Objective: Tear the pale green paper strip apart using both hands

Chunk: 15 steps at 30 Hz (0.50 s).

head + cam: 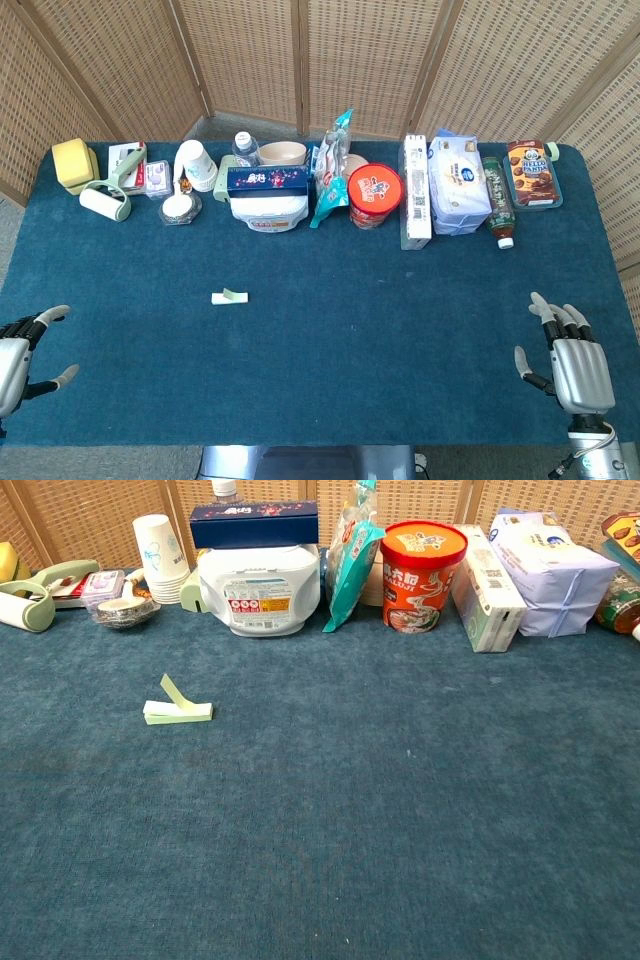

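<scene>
The pale green paper strip (pixel 229 296) is seen untouched on the table (pixel 350 340), flanked well apart by the empty, spread-fingered left hand (pixel 22 352) and right hand (pixel 572 358).

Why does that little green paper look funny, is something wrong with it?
The pale green paper strip lies alone on the blue table, away from the row of items at the back. It is not flat: one end is folded and sticks up. It looks whole, not torn. A bottle at the back right lies on its side.
</scene>
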Available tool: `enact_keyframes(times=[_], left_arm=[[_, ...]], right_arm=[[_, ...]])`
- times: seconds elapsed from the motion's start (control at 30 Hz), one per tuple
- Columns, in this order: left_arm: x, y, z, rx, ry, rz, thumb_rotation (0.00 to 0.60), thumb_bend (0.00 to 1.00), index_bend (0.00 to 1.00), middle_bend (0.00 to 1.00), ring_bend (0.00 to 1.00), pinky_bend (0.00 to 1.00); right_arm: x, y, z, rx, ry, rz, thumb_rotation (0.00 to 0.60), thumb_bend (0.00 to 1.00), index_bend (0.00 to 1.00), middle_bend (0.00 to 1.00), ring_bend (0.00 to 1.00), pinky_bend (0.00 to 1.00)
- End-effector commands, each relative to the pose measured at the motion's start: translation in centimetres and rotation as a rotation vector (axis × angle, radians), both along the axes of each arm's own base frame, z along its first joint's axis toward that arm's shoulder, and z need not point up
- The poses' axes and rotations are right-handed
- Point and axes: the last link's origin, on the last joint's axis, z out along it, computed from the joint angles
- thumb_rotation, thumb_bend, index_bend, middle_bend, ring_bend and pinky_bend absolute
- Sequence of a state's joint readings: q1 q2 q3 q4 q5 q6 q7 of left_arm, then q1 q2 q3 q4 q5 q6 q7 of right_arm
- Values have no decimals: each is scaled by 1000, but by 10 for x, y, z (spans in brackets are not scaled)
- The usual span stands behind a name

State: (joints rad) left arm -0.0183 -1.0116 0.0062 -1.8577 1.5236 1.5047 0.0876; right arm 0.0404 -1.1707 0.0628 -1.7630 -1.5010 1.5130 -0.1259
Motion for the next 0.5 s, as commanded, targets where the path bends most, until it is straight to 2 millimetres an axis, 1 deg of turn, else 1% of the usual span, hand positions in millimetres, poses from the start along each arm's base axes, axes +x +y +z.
enact_keyframes(times=[0.03, 0.5], left_arm=[[0, 1, -1, -2, -3, 5, 600, 141, 200, 297, 284, 293], [3, 4, 4, 11, -1, -11, 600, 141, 200, 297, 284, 293]], right_arm=[[-1, 0, 1, -4, 1, -3, 489, 464, 20, 278, 179, 139], [-1, 0, 3, -13, -5, -1, 489, 464, 20, 278, 179, 139]])
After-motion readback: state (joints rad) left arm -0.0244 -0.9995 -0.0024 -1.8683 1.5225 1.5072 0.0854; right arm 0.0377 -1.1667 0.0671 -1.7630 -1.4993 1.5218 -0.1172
